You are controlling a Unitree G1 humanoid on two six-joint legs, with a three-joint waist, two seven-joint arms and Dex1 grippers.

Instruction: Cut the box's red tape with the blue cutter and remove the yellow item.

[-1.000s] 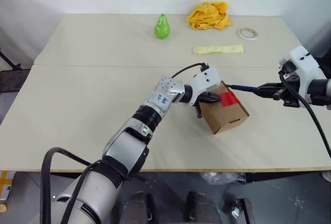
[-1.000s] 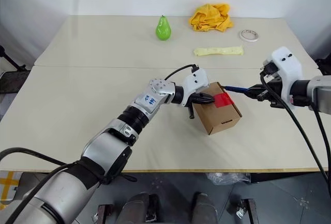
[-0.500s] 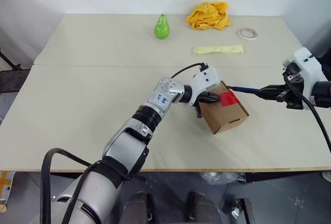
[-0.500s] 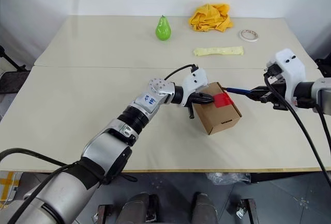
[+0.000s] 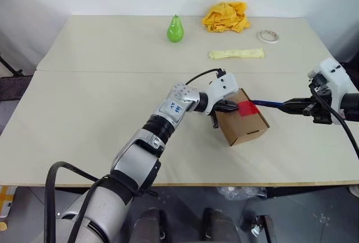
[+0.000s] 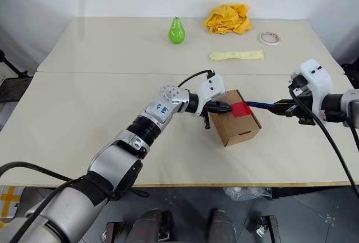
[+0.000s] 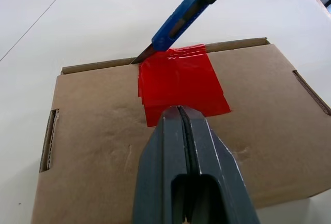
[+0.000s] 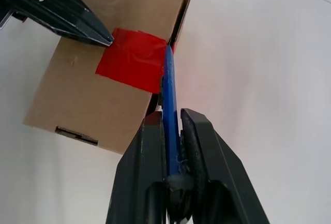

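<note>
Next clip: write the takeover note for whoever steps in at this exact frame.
Left claw: shut, tips pressing on the box top at the red tape's near edge, steadying it.
Right claw: shut on the blue cutter, blade tip at the tape's far edge, along the flap seam.
Done: cutter picked up, box pinned, blade placed.
Left: slice the tape, open the flaps, take out the yellow item, presumably inside the closed box.

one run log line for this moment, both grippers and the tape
left gripper: shut, tips pressed on box top | right gripper: shut on blue cutter | blade at red tape edge | box closed
</note>
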